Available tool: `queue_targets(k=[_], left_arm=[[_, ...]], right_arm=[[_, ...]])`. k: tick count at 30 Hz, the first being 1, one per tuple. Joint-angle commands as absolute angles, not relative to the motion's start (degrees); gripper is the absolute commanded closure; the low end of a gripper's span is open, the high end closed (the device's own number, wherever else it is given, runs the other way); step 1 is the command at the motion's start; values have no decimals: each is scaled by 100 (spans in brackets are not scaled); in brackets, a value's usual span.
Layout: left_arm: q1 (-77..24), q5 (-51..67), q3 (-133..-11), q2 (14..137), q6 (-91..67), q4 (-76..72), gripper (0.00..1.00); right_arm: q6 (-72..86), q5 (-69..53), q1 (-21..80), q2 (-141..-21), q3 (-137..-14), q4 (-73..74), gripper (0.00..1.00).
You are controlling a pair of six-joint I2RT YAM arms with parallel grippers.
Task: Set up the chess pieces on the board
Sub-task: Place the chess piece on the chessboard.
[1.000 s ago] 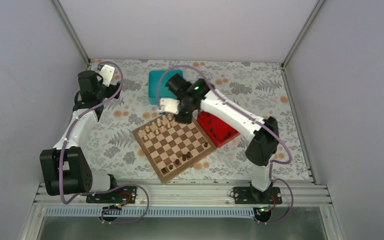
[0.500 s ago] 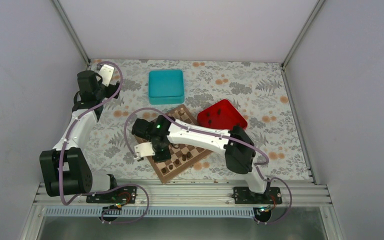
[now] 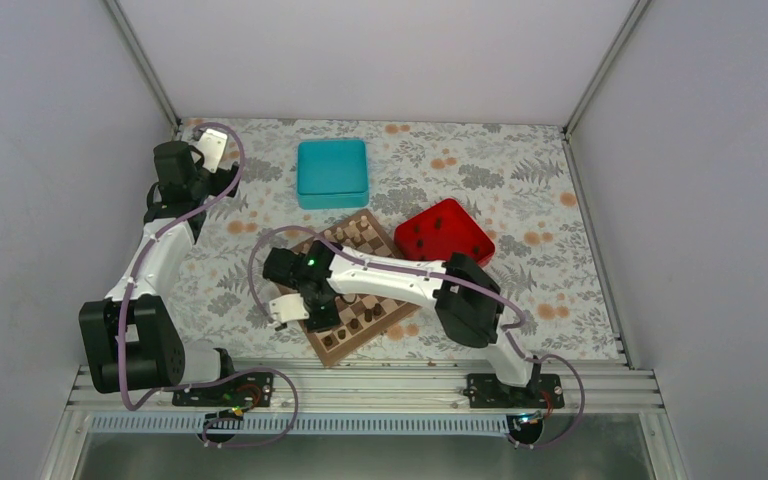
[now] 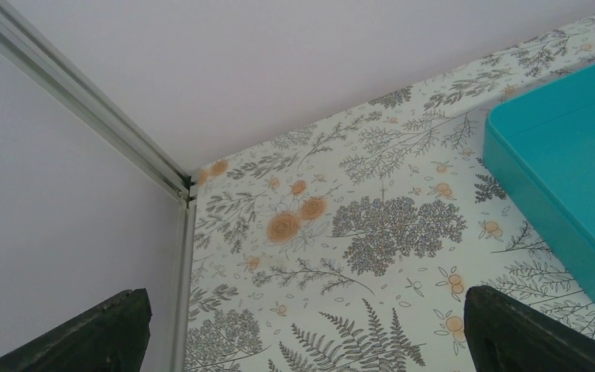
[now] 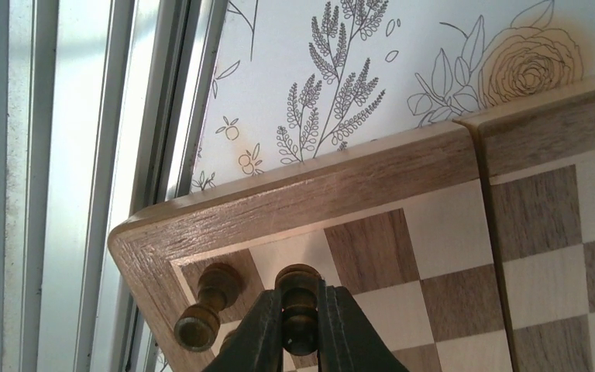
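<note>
My right gripper [image 5: 300, 304] is shut on a dark brown chess piece [image 5: 298, 280], held just over a light square by the near left corner of the board [image 5: 333, 184]. Another dark piece [image 5: 211, 298] stands on the corner square beside it. In the top view the right arm lies across the board [image 3: 380, 262], its gripper [image 3: 320, 320] at the near left corner. A few dark pieces [image 3: 357, 324] stand along the near rows and pale pieces [image 3: 356, 233] at the far end. My left gripper [image 4: 310, 341] is open and holds nothing, over the flowered cloth at the back left.
A red tray [image 3: 443, 232] holding dark pieces sits right of the board. A teal box [image 3: 332, 172] stands behind the board, and its corner [image 4: 565, 170] is close to my left gripper. The table's metal rail [image 5: 85, 155] runs just beyond the board's corner.
The right arm has swung from the far end of the board by the red tray to the near left corner, carrying a dark piece. The left arm has not moved.
</note>
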State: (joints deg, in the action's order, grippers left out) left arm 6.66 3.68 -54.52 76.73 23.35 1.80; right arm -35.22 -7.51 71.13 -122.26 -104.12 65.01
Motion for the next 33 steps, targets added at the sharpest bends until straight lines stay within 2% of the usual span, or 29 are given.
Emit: queue_targets(k=[1, 33], left_arm=[[704, 474, -5427, 7554, 2302, 20, 0], [738, 533, -5397, 7585, 2302, 0, 0]], right_arm=[[-3445, -833, 7185, -12407, -10388, 6379, 94], [-3438, -699, 7185, -12506, -10181, 6441, 92]])
